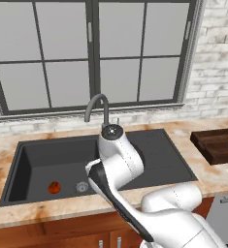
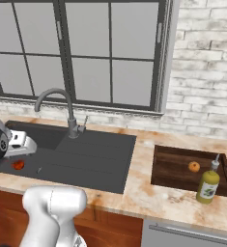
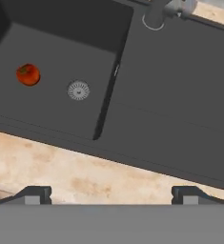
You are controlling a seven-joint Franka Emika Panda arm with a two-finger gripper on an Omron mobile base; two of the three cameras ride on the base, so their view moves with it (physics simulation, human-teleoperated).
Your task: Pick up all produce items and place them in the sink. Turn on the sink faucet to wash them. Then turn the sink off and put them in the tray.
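Tool (image 3: 111, 194) spread wide, empty, above bench (image 3: 61, 167) front edge; red tomato (image 3: 28, 75) in sink (image 3: 170, 95) basin beside drain (image 3: 78, 90); orange-tan ball (image 2: 194, 167) in wooden tray (image 2: 173, 181)

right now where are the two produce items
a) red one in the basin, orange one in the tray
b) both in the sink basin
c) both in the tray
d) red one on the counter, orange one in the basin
a: the red tomato lies on the basin floor of the sink, left of the drain, while the orange ball sits inside the wooden tray on the counter.
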